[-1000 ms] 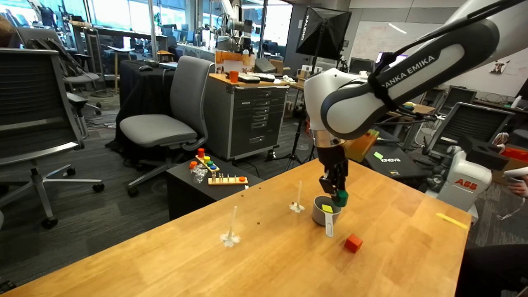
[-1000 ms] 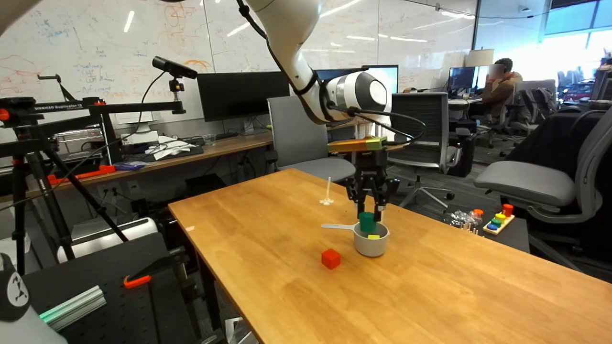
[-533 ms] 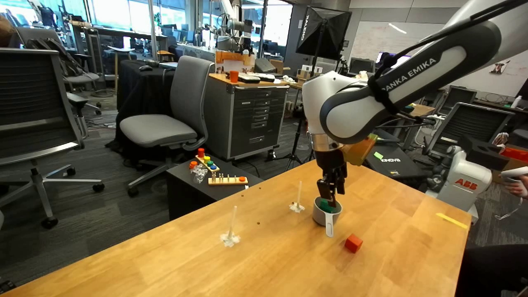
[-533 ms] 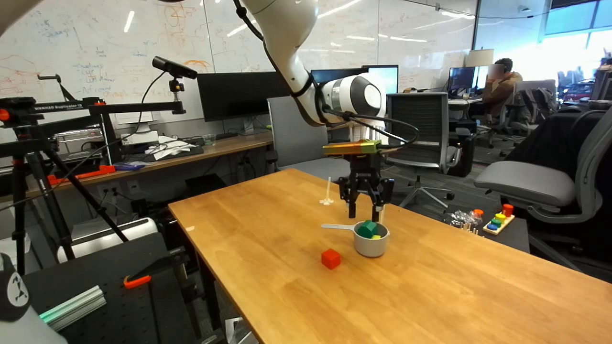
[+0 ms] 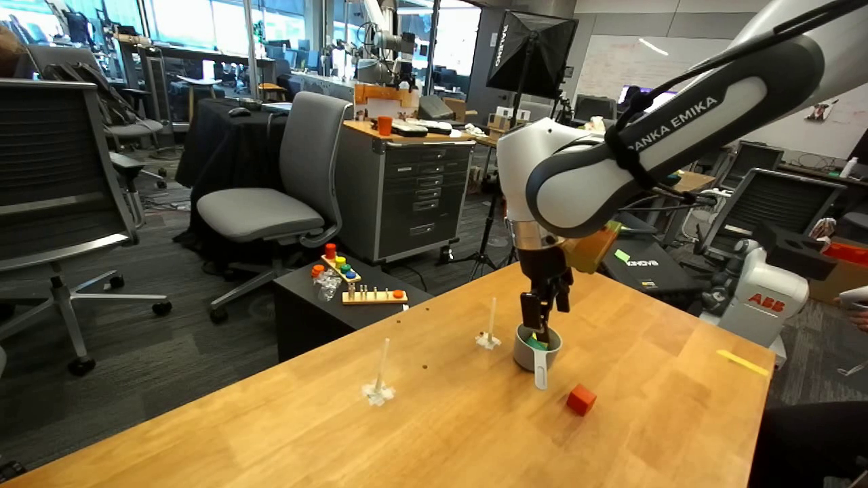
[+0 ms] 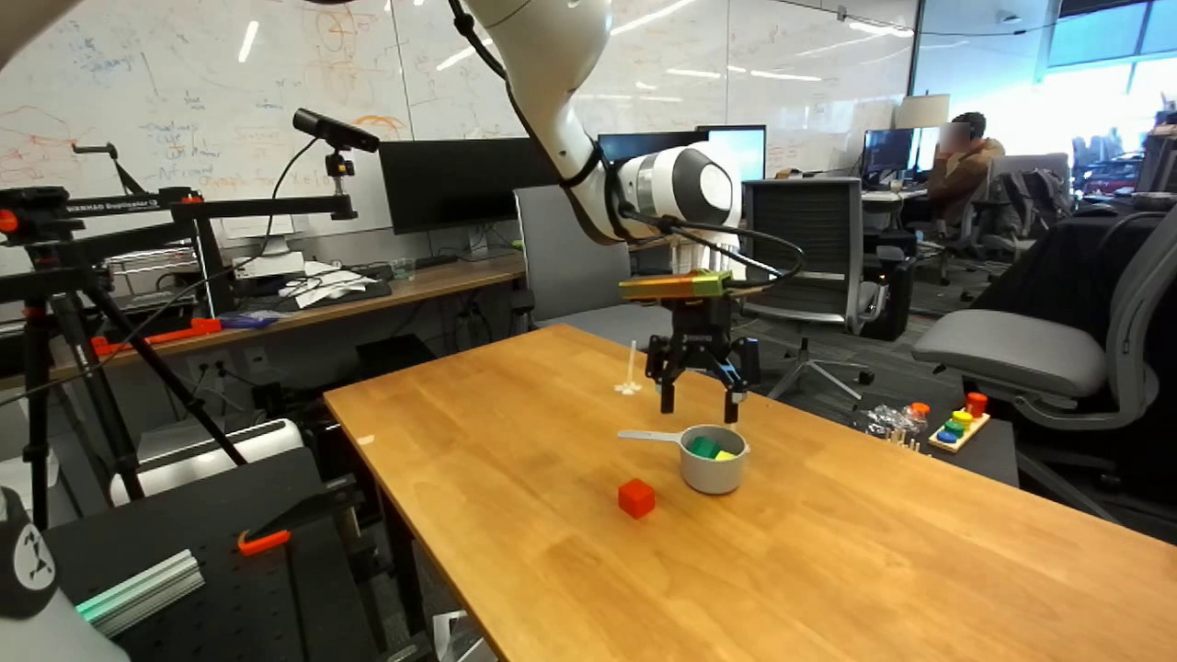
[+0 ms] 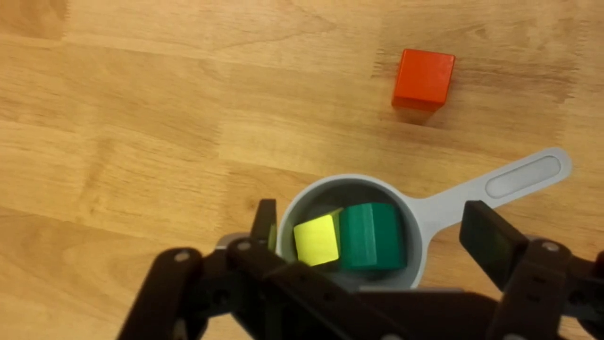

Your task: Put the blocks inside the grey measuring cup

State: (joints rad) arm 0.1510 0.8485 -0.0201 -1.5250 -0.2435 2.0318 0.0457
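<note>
2 blks point(image 7: 373, 236) in cup point(image 7: 423, 218), plainest in wrist view; ext. view: gripper point(image 6: 701, 411) spread above.

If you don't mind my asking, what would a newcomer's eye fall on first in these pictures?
Probably the bright red block, sitting on the wooden table outside the grey measuring cup. Next might come the yellow block and the green block, side by side inside that cup in the wrist view. Above the cup, the black gripper hangs open.

Views share cup point(image 6: 713, 477); wrist view nearest, downward.
</note>
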